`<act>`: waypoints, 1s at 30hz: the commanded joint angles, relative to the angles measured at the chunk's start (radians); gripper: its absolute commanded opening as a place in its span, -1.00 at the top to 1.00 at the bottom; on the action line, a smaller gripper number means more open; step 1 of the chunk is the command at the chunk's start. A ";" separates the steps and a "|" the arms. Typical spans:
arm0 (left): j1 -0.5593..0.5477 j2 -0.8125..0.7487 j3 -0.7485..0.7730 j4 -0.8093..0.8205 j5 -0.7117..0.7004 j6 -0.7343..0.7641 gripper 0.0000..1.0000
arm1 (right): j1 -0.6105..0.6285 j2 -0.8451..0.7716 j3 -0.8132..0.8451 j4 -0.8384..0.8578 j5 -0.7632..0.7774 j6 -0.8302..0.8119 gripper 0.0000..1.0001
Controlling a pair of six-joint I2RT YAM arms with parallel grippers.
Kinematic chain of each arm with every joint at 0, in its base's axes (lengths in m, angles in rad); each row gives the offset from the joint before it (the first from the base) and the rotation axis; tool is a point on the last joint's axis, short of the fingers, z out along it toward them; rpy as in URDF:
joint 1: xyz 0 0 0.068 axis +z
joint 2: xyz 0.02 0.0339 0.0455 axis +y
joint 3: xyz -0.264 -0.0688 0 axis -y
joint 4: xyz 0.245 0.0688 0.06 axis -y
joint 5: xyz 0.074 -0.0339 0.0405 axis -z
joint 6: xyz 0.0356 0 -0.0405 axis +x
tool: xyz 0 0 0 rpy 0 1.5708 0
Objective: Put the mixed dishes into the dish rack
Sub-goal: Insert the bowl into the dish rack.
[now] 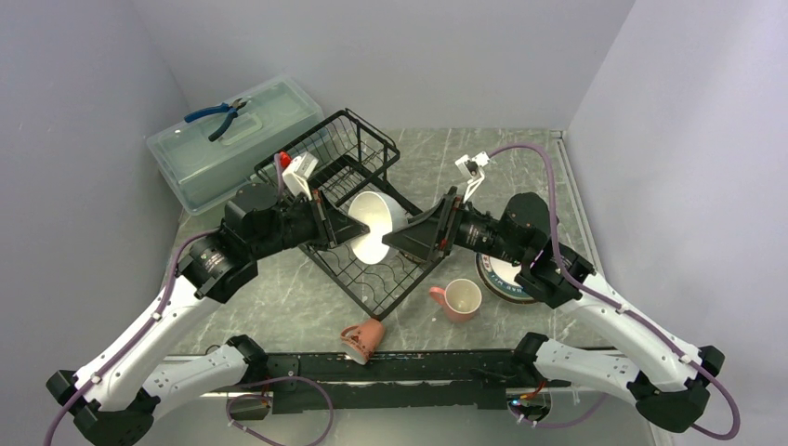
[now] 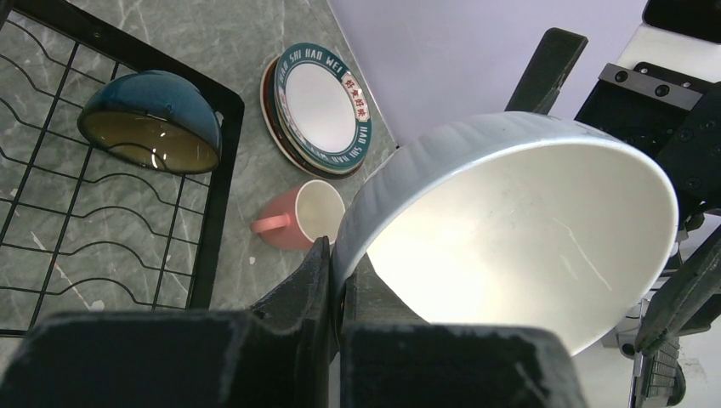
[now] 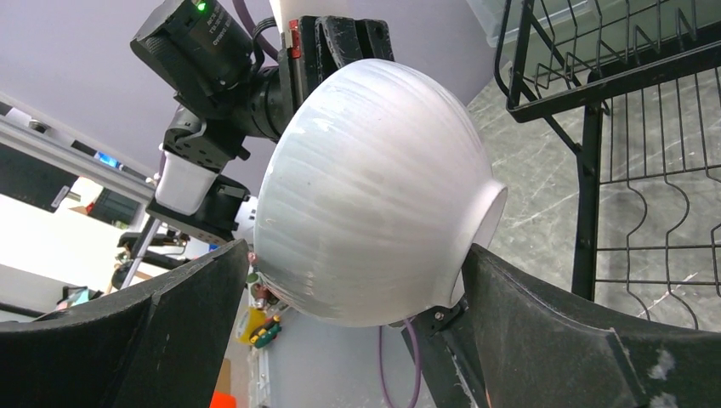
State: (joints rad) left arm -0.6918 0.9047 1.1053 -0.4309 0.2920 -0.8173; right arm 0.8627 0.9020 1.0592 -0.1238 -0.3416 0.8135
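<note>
A white bowl point(image 1: 376, 226) point(image 3: 374, 187) hangs on its side over the black wire dish rack point(image 1: 372, 293). My left gripper point(image 1: 348, 228) point(image 2: 344, 255) is shut on the white bowl's point(image 2: 527, 229) rim. The right gripper point(image 1: 390, 239) point(image 3: 357, 248) is open wide, one finger at the bowl's rim side and one by its foot. A teal bowl point(image 2: 153, 123) lies tilted in the rack point(image 2: 212, 170). A stack of plates point(image 1: 502, 279) point(image 2: 319, 110), teal lettered rim on top, sits right of the rack. One pink mug point(image 1: 458, 299) point(image 2: 302, 217) stands upright, another point(image 1: 362, 339) lies on its side.
A translucent pale green lidded box point(image 1: 232, 144) with blue pliers point(image 1: 218, 116) on top stands at the back left, touching the rack's point(image 3: 587, 170) far corner. Grey walls close in the table on the left, back and right.
</note>
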 commanded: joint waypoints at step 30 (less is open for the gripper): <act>0.002 -0.001 0.003 0.037 0.003 0.014 0.47 | 0.004 0.018 0.066 -0.005 0.051 -0.037 0.93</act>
State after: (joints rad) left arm -0.6823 0.9024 1.1015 -0.4416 0.2718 -0.8062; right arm 0.8589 0.9176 1.0645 -0.1421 -0.3149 0.8066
